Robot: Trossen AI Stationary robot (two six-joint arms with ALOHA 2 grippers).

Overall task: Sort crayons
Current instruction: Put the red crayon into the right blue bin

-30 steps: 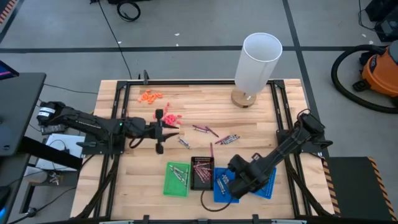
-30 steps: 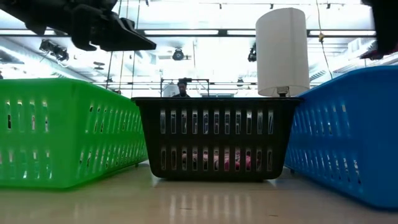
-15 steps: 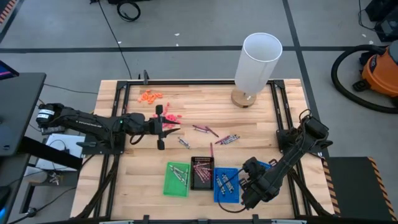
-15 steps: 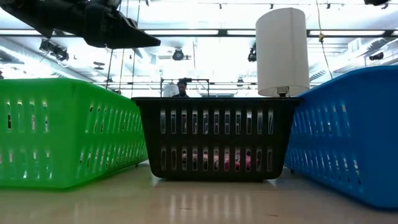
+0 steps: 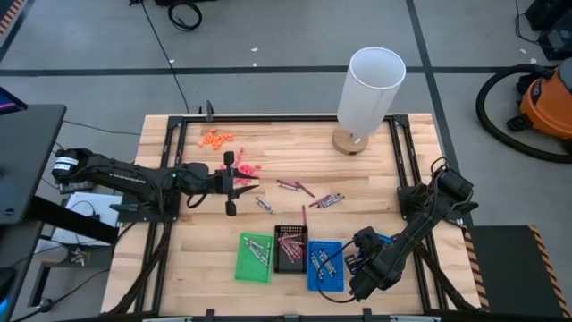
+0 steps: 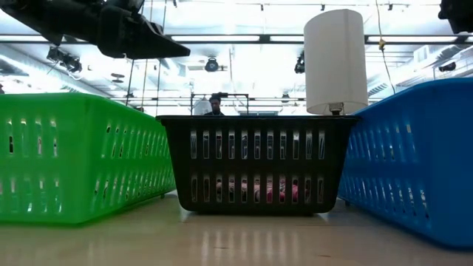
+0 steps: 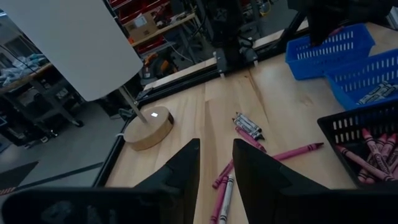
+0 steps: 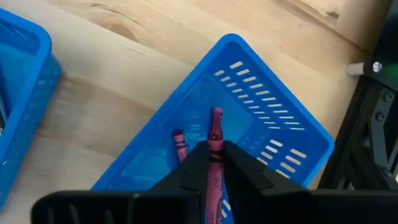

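- Right gripper (image 8: 214, 163), at about five o'clock on the table (image 5: 375, 179), hung over the outer blue tray (image 8: 261, 118); its fingers pinched a maroon crayon (image 8: 214, 140), a second lying in the tray below.
- Left gripper (image 7: 216, 163), near nine o'clock, hovered slightly parted and empty above loose crayons (image 7: 249, 124).
- Risk: a release off-centre could bounce the stick over the tray's low wall.

Four slotted trays are seen in green (image 5: 253, 258), black (image 5: 289, 249) and blue (image 5: 325, 266). Pinkish-red and grey crayons (image 5: 325, 199) lie on the pale wood counter (image 5: 295, 156), plus a white lamp shade (image 5: 370, 88).
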